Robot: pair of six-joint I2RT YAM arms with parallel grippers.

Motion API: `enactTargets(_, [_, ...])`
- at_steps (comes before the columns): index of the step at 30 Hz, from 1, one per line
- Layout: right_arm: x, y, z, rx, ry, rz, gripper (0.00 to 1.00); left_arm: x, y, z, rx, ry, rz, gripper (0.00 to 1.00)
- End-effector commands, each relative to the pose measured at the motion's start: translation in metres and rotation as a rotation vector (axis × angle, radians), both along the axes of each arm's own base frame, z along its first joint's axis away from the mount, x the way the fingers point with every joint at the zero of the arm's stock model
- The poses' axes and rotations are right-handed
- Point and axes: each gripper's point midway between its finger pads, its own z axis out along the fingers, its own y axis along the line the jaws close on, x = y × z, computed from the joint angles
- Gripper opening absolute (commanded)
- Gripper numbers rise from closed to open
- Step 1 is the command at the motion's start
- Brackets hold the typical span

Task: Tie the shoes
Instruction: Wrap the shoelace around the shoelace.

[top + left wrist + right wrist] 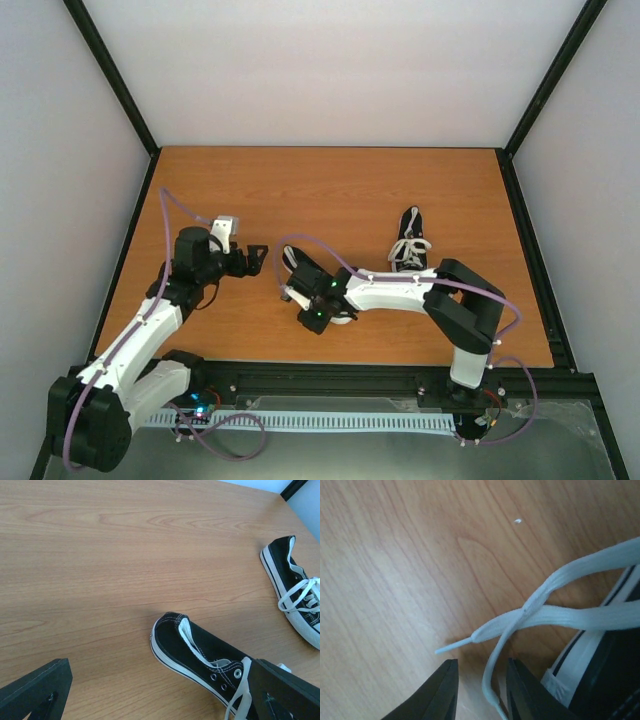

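Shoes (200,652) number two, both black canvas low-tops with white soles and white laces, lying on the one wooden table (330,190). The left shoe (293,264) sits near the table's middle. Its long axis runs on a slant, heel toward the table's far left and toe toward its near right, where the right arm covers it. Its opening faces up, and its loose laces (570,615) cross over one another on the table, one plastic tip (451,648) lying bare on the wood. The right shoe (410,242) lies right of the table's middle, well apart from the first. Its long axis runs near to far, heel at the far end and white toe cap nearer. Its laces (299,592) are bunched in loops over the tongue.

Two grippers are in view. The right gripper (482,667) is low over the table beside the left shoe, its fingers (437,695) a narrow gap apart, with one lace strand hanging in that gap; whether they touch it I cannot tell. The left gripper (257,260), left of the table's middle, is spread wide and holds nothing.
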Motion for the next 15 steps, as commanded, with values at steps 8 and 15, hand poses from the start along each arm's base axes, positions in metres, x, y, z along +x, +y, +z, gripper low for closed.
enactTargets(8, [0.007, 0.005, -0.012, -0.044, -0.045, -0.009, 0.12, 0.002, 0.002, 0.010, -0.011, -0.070, 0.006, 1.00])
enactTargets(15, [0.008, 0.015, 0.013, -0.001, -0.039, -0.005, 0.03, -0.003, -0.008, 0.013, -0.006, -0.091, -0.079, 1.00])
